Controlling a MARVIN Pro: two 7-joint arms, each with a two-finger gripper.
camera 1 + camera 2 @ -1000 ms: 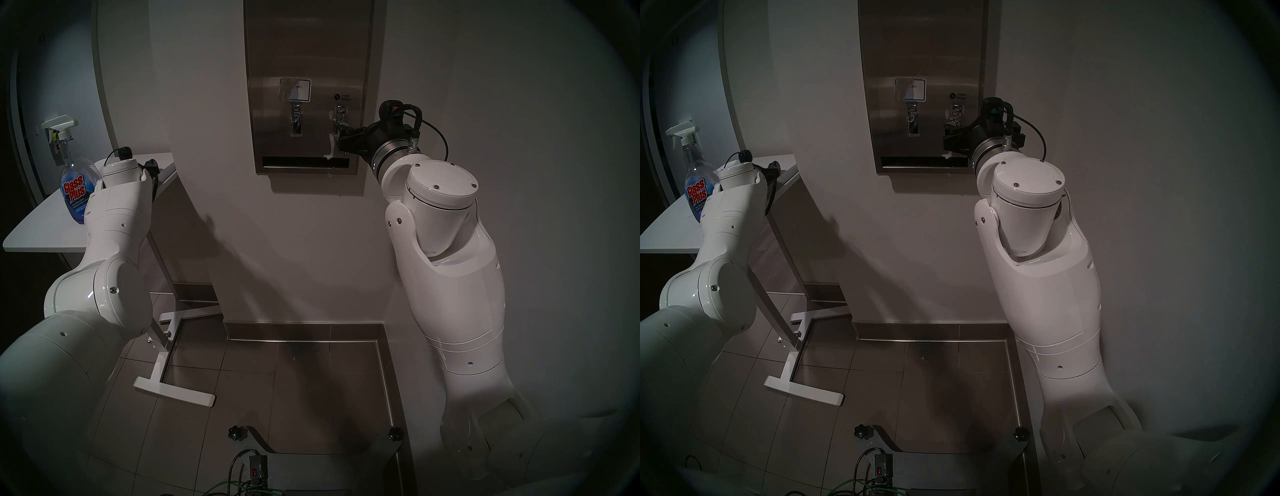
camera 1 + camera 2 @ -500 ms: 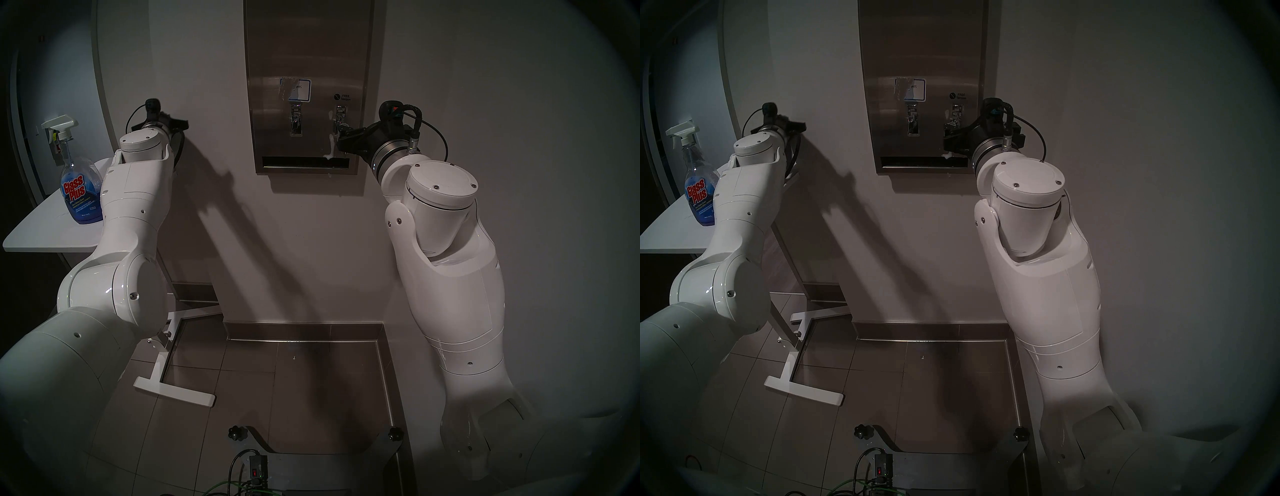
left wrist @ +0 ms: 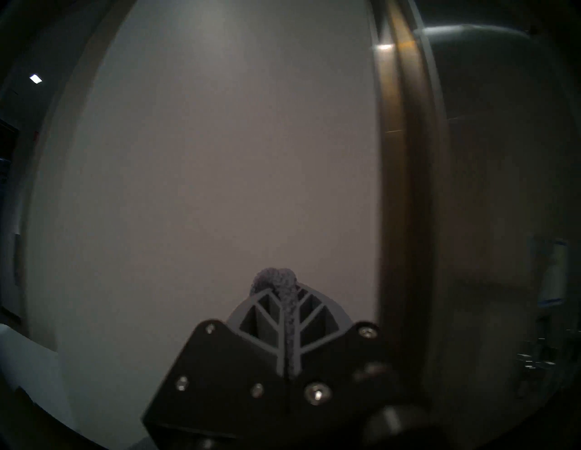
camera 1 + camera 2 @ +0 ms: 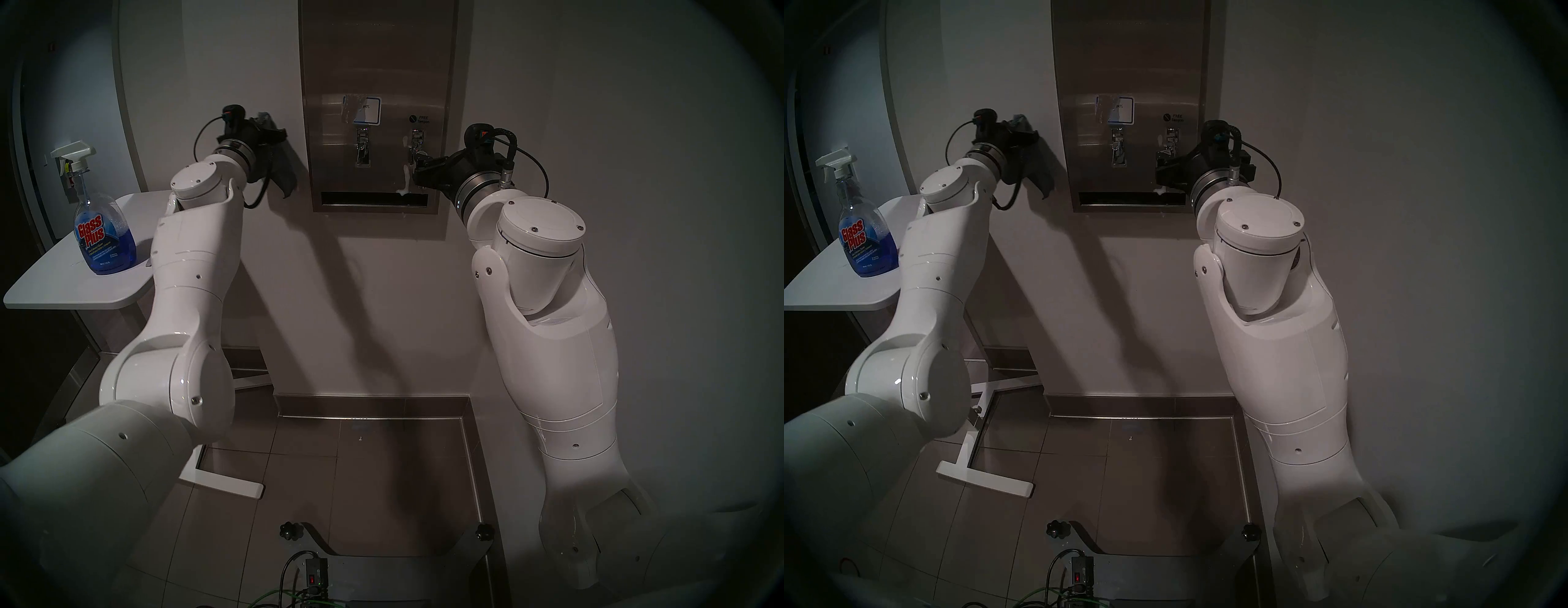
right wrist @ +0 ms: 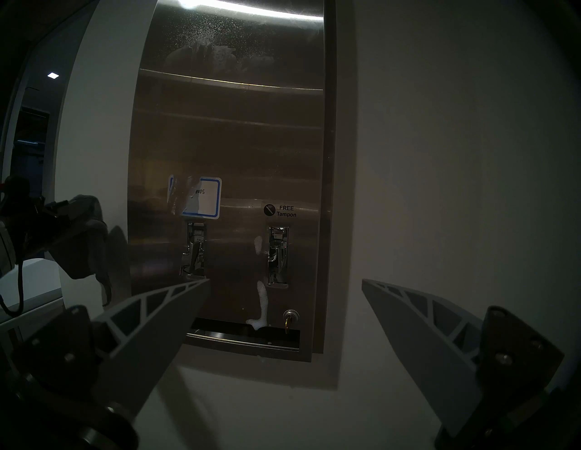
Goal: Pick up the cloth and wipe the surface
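Head view: our left gripper (image 4: 278, 138), clamped on the cloth (image 4: 283, 172), has swung from table (image 4: 51, 288) toward dispenser panel (image 4: 377, 55); wiping next.

The robot's left arm (image 4: 186, 263) has swung up off the white side table (image 4: 51, 280) and across to the wall, carrying the left gripper (image 4: 278, 138) from low over the tabletop to a spot just beside the steel dispenser panel (image 4: 377, 63), at its nine o'clock. The grey cloth (image 4: 285, 172), hidden a second ago, now hangs from the clamped fingers. The spray bottle (image 4: 104, 242), half-covered before, stands fully in view.
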